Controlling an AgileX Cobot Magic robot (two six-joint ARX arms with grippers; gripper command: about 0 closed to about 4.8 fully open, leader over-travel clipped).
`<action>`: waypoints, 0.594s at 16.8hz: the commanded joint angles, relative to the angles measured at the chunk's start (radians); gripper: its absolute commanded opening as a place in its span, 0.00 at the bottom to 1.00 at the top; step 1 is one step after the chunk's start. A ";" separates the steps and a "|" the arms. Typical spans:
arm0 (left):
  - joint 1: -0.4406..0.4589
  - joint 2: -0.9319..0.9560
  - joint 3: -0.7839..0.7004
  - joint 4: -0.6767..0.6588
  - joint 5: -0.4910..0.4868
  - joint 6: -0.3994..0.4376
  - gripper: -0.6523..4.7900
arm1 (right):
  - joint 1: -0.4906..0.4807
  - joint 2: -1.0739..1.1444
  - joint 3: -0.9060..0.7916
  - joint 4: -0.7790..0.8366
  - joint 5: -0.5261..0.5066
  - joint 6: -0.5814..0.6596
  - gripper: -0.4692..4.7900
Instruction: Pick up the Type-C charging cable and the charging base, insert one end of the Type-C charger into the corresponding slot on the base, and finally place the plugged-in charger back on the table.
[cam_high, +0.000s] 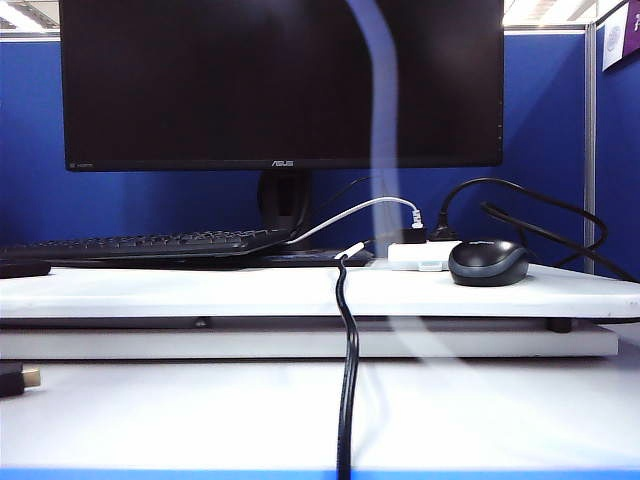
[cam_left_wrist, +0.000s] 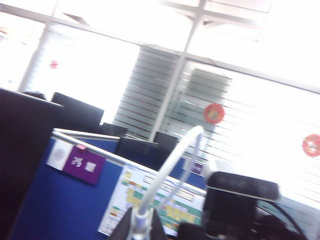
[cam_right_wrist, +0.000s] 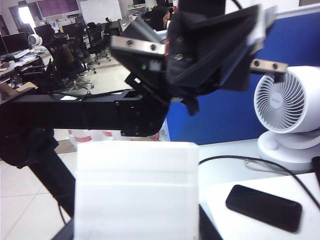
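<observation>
1. left gripper (cam_left_wrist: 141, 227) is up in the air w/ its cam tilted at the office windows. jaws closed tight on the plug end of the type-c charging cable (cam_left_wrist: 167, 167), which arcs up and away from them.
2. right gripper (cam_right_wrist: 135, 235) is raised too, clamped on the charging base (cam_right_wrist: 135, 190), a white block filling the low middle of the right wrist view. fingers mostly hidden behind it, jaws part-way apart w/ the block between.
3. exterior view: neither gripper shows clearly, just a pale blurred streak (cam_high: 385, 150) running down in front of the monitor (cam_high: 280, 80).
4. table (cam_high: 200, 290) carries a keyboard (cam_high: 140, 243), a mouse (cam_high: 489, 263) and a white box w/ black plugs (cam_high: 424, 253).
5. a thick black cable (cam_high: 348, 380) hangs over the table's front edge.
6. right wrist view also shows a white fan (cam_right_wrist: 290, 115) and a black phone (cam_right_wrist: 264, 207) on a desk.
</observation>
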 joint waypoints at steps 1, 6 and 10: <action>-0.018 -0.002 0.004 0.011 0.037 -0.014 0.11 | 0.002 -0.002 0.003 0.049 0.008 0.003 0.08; -0.113 -0.002 0.004 0.005 -0.021 -0.016 0.11 | 0.004 0.009 0.003 0.063 0.051 0.022 0.08; -0.162 -0.002 0.004 0.037 -0.007 -0.053 0.11 | 0.004 0.014 0.003 0.098 0.109 0.059 0.08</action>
